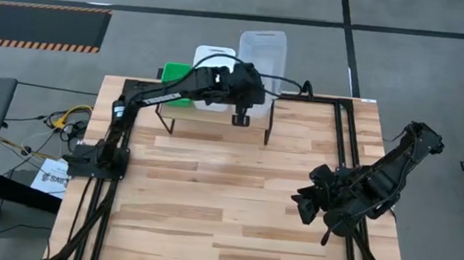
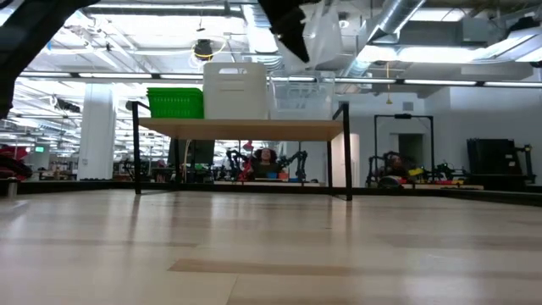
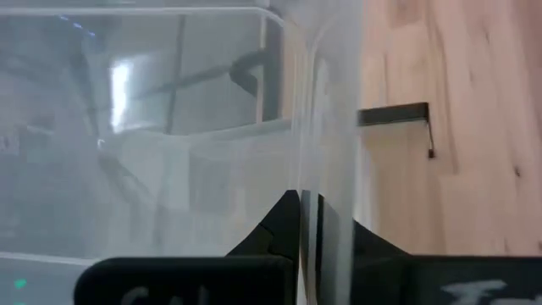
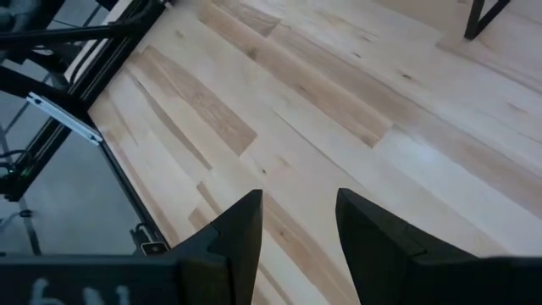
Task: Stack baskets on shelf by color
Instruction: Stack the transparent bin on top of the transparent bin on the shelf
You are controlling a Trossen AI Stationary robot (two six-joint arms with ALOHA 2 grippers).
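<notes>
The shelf (image 2: 241,129) stands at the table's far edge on thin black legs. A green basket (image 2: 175,103) and a white stack (image 2: 236,90) rest on it by their bottoms, with a faint clear basket (image 2: 301,100) beside them. My left gripper (image 1: 245,87) reaches over the shelf's right part and is shut on another clear basket (image 1: 262,52), which shows high up in the low view (image 2: 326,34). My right gripper (image 1: 315,202) hangs open over the table's right side, touching nothing. My left gripper holds the clear basket by a side wall (image 3: 309,169), pinched between the two fingers (image 3: 279,224), one finger inside the tub and one outside. The basket is lifted clear above the shelf, tilted, and juts past the shelf's far edge.
Bare plank tabletop (image 1: 226,189) stretches between the shelf and the near edge. Black frame rails (image 1: 347,133) run along the table's sides. The right wrist view shows the table's corner and rail (image 4: 76,93) below my right gripper (image 4: 296,229).
</notes>
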